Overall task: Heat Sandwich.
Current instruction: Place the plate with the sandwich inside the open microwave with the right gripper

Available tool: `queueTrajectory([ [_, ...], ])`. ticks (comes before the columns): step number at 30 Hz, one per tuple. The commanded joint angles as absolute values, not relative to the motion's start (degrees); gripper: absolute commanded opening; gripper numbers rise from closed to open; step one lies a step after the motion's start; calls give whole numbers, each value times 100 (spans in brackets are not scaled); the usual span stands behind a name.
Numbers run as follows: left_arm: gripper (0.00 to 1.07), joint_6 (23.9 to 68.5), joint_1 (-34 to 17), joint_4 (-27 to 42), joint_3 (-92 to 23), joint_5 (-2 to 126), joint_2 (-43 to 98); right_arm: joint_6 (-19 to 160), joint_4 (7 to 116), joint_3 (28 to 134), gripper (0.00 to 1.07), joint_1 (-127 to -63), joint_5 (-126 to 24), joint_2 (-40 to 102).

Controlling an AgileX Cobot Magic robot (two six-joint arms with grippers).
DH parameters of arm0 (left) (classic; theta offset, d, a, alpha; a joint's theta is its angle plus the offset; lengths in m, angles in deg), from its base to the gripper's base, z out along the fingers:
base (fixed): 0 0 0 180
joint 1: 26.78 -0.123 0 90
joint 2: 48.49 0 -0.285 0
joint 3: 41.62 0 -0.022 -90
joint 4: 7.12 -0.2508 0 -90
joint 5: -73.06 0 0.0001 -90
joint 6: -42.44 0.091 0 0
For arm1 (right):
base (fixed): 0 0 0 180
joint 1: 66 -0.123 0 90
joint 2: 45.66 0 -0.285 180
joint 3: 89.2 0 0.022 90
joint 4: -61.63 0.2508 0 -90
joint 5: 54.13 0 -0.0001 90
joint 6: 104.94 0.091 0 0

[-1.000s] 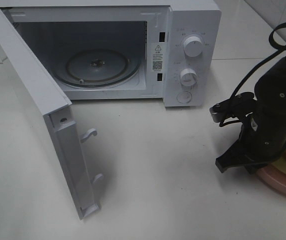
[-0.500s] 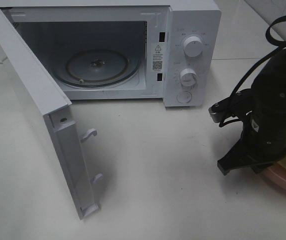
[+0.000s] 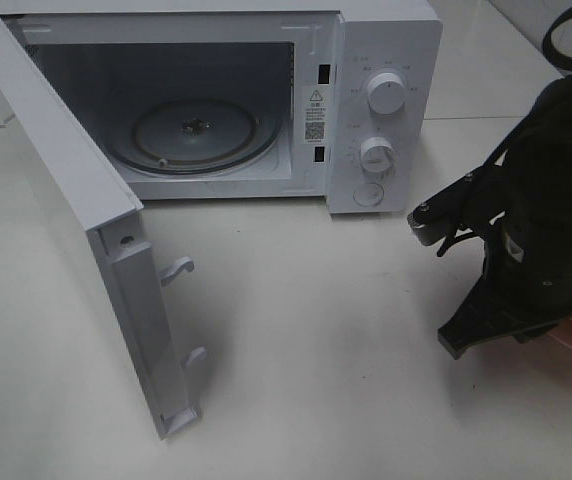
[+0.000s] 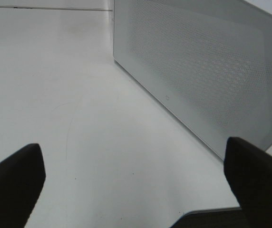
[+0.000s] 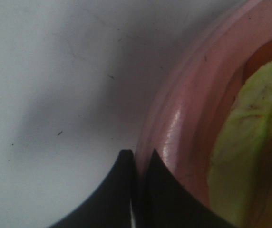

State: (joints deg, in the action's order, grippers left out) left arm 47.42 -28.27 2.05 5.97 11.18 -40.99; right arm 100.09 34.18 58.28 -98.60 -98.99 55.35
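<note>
Sandwich [image 5: 243,142] is sitting on its pink plate [image 5: 183,118] right of the open microwave [image 3: 386,50], the right gripper [image 5: 135,161] pressing jaws together at the rim (pinch unconfirmed), the left gripper [image 4: 133,183] gaping by the microwave door [image 4: 207,71]: a shallow hold is risking a tipped plate.
</note>
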Motion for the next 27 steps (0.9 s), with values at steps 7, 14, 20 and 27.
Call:
queueTrajectory([
  [7,97,4731,-2804,273,614,1181,-4203,9883,3275,5834,0,-10261,-10381,5157],
  [14,97,4731,-2804,273,614,1181,-4203,9757,3269,5834,0,-10800,-10730,4773],
  [20,97,4731,-2804,273,614,1181,-4203,9712,3258,5834,0,-11075,-10896,4561],
  [27,97,4731,-2804,273,614,1181,-4203,9631,3258,5782,0,-11545,-11051,4286],
])
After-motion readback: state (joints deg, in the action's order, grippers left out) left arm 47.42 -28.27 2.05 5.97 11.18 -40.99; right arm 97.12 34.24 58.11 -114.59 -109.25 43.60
